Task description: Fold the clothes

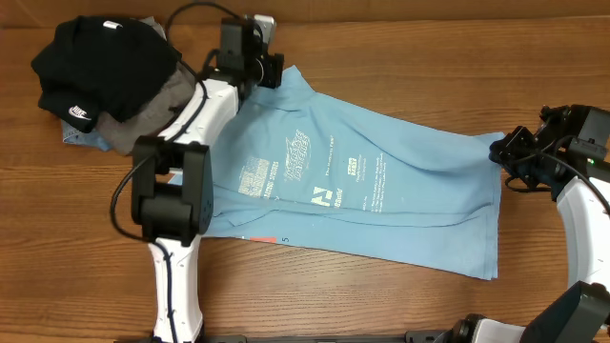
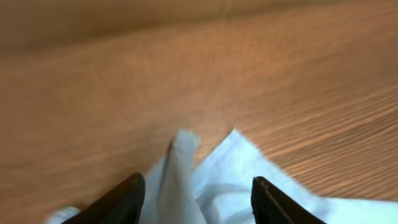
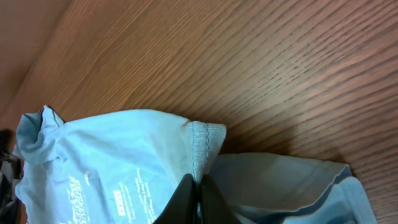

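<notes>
The light blue t-shirt with white print lies spread across the table middle. My left gripper is at the shirt's far upper corner; in the left wrist view its fingers are open, with a raised fold of blue cloth between them. My right gripper is at the shirt's right edge. In the right wrist view its fingers are shut on the shirt's hem, lifting it a little off the wood.
A black garment with a white logo lies piled on a grey garment at the back left, next to my left arm. Bare wooden table surrounds the shirt.
</notes>
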You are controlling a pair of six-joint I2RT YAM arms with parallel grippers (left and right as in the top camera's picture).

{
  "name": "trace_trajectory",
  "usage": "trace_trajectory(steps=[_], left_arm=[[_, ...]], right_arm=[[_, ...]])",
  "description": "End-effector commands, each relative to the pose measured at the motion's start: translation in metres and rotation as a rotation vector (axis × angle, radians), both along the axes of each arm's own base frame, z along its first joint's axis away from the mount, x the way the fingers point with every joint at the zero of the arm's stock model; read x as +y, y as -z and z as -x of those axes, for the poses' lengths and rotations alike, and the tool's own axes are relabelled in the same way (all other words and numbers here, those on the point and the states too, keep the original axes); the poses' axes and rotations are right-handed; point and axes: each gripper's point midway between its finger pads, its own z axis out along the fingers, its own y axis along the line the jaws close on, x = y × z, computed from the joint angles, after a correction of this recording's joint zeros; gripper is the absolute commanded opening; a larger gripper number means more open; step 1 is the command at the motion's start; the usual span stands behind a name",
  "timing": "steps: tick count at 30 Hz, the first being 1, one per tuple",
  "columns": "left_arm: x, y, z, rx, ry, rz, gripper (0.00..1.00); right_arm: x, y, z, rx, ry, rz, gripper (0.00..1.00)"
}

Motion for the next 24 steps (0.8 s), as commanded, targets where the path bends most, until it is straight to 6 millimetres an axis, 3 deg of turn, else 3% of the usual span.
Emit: trace_trajectory(steps=[1, 5, 8, 11, 16, 19, 24], left_arm=[[-0.006, 0.029, 0.001, 0.038, 0.013, -0.006, 0.51], [-0.007, 0.027, 0.0, 0.033, 0.013, 0.001, 0.43], [-0.011, 0.027, 0.002, 0.043, 0.031, 0.024, 0.06], [-0.013, 0.01, 0.0, 0.036, 0.02, 0.089, 0.04], [-0.007, -0.05, -0.003, -0.047, 0.012, 0.112, 0.04], [-0.003, -0.085, 0.011, -0.051, 0.017, 0.1, 0.04], [0.022, -0.118, 0.038, -0.027, -0.034, -0.018, 0.04]], right_arm=[[-0.001, -0.01, -0.003, -0.029, -0.001, 0.014, 0.04], [-0.001, -0.011, -0.003, -0.032, -0.001, 0.015, 0.04], [-0.001, -0.011, -0.003, -0.032, -0.001, 0.015, 0.04], [-0.004, -0.01, -0.004, -0.031, 0.007, 0.029, 0.04], [-0.02, -0.007, -0.002, -0.008, 0.06, 0.107, 0.04], [-0.023, -0.013, -0.01, -0.047, 0.062, 0.122, 0.04], [-0.038, -0.026, -0.025, -0.119, 0.142, 0.152, 0.04]])
